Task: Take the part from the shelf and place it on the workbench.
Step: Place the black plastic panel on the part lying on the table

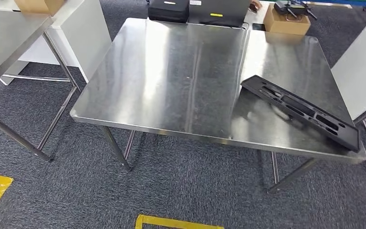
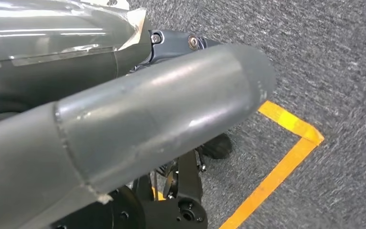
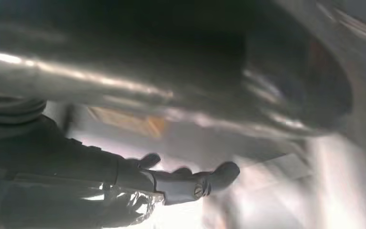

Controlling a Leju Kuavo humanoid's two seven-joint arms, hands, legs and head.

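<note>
A square stainless-steel worktop [image 1: 171,81] on thin metal legs stands on dark grey carpet [image 1: 195,195], seen from above in the head view. A long, flat black plastic part [image 1: 301,110] with several rectangular cut-outs lies on the worktop near the robot's right-hand front corner, set at a slant, with one end close to the front edge; it looks slightly raised off the shiny surface, but whether it rests flat cannot be told. Yellow tape lines [image 1: 171,222] mark the carpet in front of the worktop. Beyond its far edge sit a black case [image 1: 169,9] and a brown cardboard box [image 1: 286,21]. A second steel table [image 1: 5,38] stands off to the left. In the left wrist view, the left hand [image 2: 138,129] shows as a thick grey thumb above carpet and yellow tape; its other fingers are hidden, so whether it is spread or closed cannot be told. In the blurred right wrist view, the right hand [image 3: 181,183] has dark fingers reaching outward with nothing visibly between them, under a large out-of-focus grey shape.
</note>
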